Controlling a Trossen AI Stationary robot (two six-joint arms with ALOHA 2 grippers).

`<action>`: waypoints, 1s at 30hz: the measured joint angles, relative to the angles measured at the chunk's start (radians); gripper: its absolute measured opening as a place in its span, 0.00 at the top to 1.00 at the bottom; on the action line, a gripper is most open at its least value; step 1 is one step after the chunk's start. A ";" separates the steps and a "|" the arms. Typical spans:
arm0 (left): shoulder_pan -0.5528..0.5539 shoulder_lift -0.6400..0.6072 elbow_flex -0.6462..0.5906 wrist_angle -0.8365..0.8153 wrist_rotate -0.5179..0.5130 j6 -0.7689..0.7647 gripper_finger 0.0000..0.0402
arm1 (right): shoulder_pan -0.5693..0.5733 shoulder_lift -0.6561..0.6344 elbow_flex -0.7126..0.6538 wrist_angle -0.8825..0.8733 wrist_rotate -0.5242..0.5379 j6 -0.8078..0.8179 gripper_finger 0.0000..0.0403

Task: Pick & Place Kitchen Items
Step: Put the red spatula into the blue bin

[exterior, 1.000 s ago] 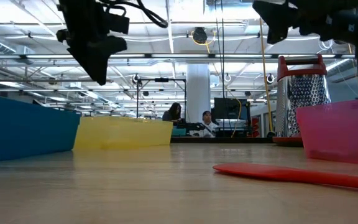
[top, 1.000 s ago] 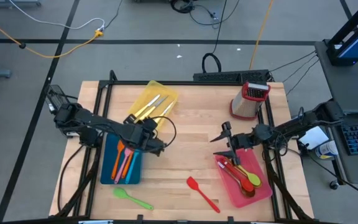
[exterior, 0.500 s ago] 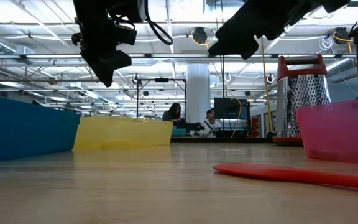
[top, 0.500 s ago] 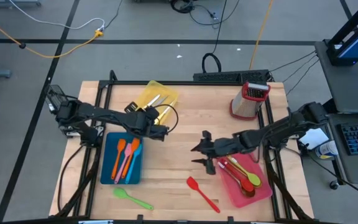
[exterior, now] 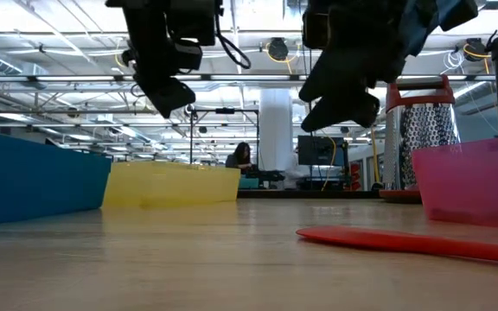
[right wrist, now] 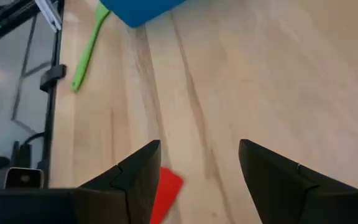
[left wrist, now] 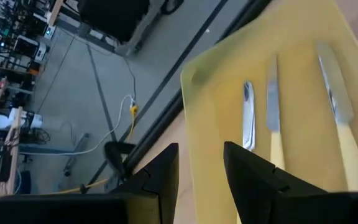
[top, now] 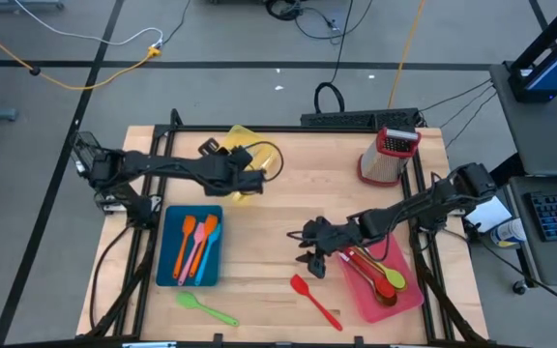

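My left gripper point(top: 249, 182) hangs open over the yellow tray point(top: 271, 157) at the table's far middle, touching nothing. In the left wrist view two cream-handled knives point(left wrist: 337, 118) and a metal spoon point(left wrist: 247, 118) lie flat in that tray, beyond the gripper point(left wrist: 201, 180). My right gripper point(top: 304, 253) hangs open well above the table, slanting down over the head end of the red spatula point(top: 315, 301). The spatula lies flat on the wood, and its head point(right wrist: 166, 186) shows between the spread fingers. In the low view both grippers point(exterior: 167, 91) point(exterior: 344, 95) are clear of the table.
A blue tray point(top: 167, 246) at the near left holds orange, pink and blue spatulas. A green spatula point(top: 205, 308) lies near the front edge. The red tray point(top: 409, 295) at the near right holds spoons. A red-topped grater point(top: 391, 155) stands at the far right.
My left gripper has swung from over the blue tray toward the far edge and now hangs over the yellow tray. My right gripper has come from over the red tray toward the table's left and near edge, tipping forward and rolling, and now hangs over the red spatula.
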 joint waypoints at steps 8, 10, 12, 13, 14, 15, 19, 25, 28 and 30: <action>0.075 0.000 0.000 0.221 0.007 0.178 0.67 | 0.026 0.012 0.103 -0.227 -0.017 0.158 0.48; 0.083 0.000 0.000 0.260 0.008 0.225 0.67 | 0.042 0.047 0.178 -0.304 -0.014 0.180 0.48; 0.090 0.000 0.000 0.293 0.008 0.283 0.67 | 0.061 0.083 0.246 -0.401 -0.009 0.190 0.48; 0.094 0.000 0.000 0.308 0.009 0.305 0.67 | 0.068 0.106 0.281 -0.437 0.000 0.204 0.48; 0.097 0.000 0.000 0.322 0.009 0.324 0.67 | 0.072 0.133 0.316 -0.461 0.005 0.222 0.48; 0.100 0.000 0.000 0.334 0.009 0.342 0.67 | 0.074 0.159 0.341 -0.494 0.003 0.245 0.48; 0.110 0.000 0.000 0.373 0.010 0.388 0.67 | 0.076 0.234 0.392 -0.590 -0.085 0.343 0.48; 0.129 0.000 0.000 0.394 0.011 0.458 0.67 | 0.089 0.281 0.403 -0.495 -0.152 0.462 0.48; 0.143 0.000 0.000 0.394 0.011 0.474 0.67 | 0.106 0.299 0.401 -0.400 -0.151 0.479 0.48; 0.153 0.000 0.000 0.394 0.011 0.487 0.67 | 0.117 0.312 0.404 -0.316 -0.150 0.508 0.48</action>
